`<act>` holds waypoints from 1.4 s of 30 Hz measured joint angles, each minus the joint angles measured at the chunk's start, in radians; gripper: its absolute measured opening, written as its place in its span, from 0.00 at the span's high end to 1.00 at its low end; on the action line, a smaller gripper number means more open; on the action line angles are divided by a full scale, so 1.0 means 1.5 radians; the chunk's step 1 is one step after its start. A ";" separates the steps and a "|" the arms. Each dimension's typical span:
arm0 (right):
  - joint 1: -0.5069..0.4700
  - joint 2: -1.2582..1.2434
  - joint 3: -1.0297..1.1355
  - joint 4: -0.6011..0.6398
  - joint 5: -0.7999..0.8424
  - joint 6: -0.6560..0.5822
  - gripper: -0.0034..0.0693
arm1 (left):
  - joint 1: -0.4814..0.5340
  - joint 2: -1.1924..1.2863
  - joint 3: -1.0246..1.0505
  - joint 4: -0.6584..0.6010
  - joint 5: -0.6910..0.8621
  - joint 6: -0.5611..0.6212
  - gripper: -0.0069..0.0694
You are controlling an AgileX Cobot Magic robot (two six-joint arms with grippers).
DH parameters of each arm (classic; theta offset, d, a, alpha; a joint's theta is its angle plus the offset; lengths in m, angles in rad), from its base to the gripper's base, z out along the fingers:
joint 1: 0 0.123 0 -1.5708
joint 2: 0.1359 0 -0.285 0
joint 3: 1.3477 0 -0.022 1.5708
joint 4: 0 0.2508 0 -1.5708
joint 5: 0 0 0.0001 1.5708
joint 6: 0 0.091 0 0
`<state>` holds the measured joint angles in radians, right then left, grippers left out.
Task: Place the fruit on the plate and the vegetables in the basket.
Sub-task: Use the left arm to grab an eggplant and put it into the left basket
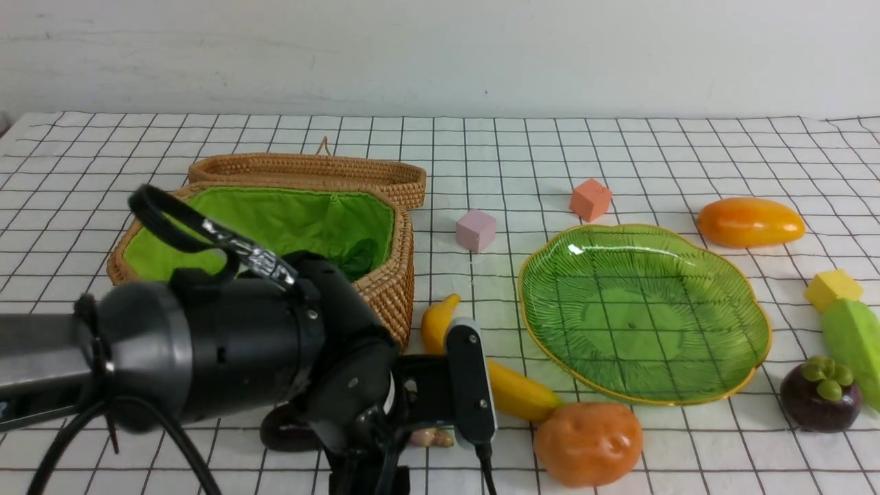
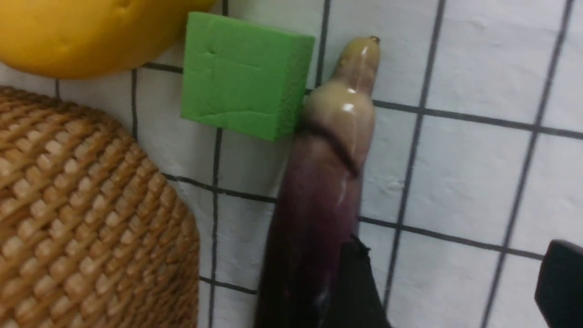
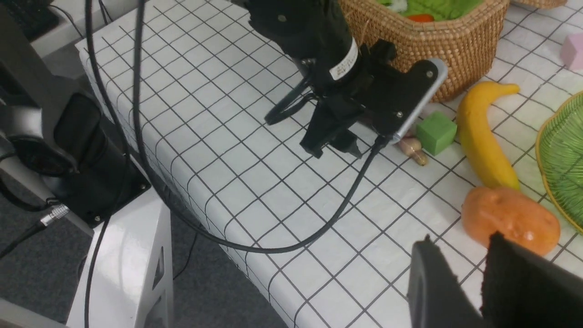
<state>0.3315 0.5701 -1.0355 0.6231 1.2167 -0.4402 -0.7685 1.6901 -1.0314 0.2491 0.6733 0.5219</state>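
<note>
The right gripper hangs over the near edge of the cloth, its jaws a little apart with nothing between them. The potato is just beyond it. Left of the potato, the left gripper sits low over the cloth with its jaws spread wide and only cloth between them. The eggplant lies flat just outside the jaws, its stem end against the green cube. The banana lies on the cloth between the basket and the plate, its near end just by the potato. At near right the mangosteen sits on the cloth beside the plate's near-right rim. Just behind it lie the green vegetable and then the yellow cube. The plate is at centre right. The basket stands open at left, with the pepper inside on the green lining. Farther back, a pink cube sits between the basket and the plate. An orange cube sits beyond the plate's far rim, and the mango lies far right of the plate. The lid lies behind the basket.
</note>
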 joint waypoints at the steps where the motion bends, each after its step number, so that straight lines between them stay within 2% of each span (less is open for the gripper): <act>1: 0.000 0.000 0.000 0.004 0.002 0.001 0.68 | 0.000 0.008 0.000 0.018 -0.015 -0.015 0.25; 6: 0.000 0.000 0.000 0.015 0.004 0.001 0.68 | 0.002 0.016 0.000 0.052 -0.057 -0.058 0.25; 13: 0.000 0.000 0.000 0.017 0.006 0.001 0.68 | 0.020 0.051 0.000 0.059 -0.065 -0.069 0.25; 18: 0.000 0.000 0.000 0.017 0.006 0.001 0.68 | 0.021 0.075 0.000 0.057 -0.063 -0.069 0.29; 20: 0.000 0.000 0.000 0.017 0.006 0.001 0.68 | 0.019 0.077 0.000 0.050 -0.054 -0.070 0.34; 22: 0.000 0.000 0.000 0.017 0.006 0.001 0.68 | 0.015 0.077 0.000 0.043 -0.034 -0.070 0.43; 23: 0.000 0.000 0.000 0.017 0.006 0.001 0.68 | 0.014 0.077 0.000 0.042 -0.028 -0.070 0.44; 24: 0.000 0.000 0.000 0.017 0.006 0.001 0.68 | 0.014 0.077 -0.001 0.033 -0.013 -0.070 0.51; 27: 0.000 0.000 0.000 0.017 0.006 0.001 0.68 | 0.014 0.073 -0.002 0.016 0.010 -0.069 0.51; 34: 0.000 0.000 0.000 0.017 -0.001 0.004 0.67 | 0.014 -0.039 -0.065 -0.017 0.162 -0.070 0.51; 39: 0.000 0.000 0.000 0.007 -0.054 0.016 0.67 | 0.036 -0.153 -0.119 0.055 0.168 -0.070 0.51; 42: 0.000 0.000 0.000 0.003 -0.087 0.018 0.67 | 0.085 -0.183 -0.138 0.125 0.116 -0.067 0.51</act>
<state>0.3315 0.5701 -1.0355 0.6278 1.0866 -0.4138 -0.6407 1.4161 -1.2379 0.4371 0.8474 0.4215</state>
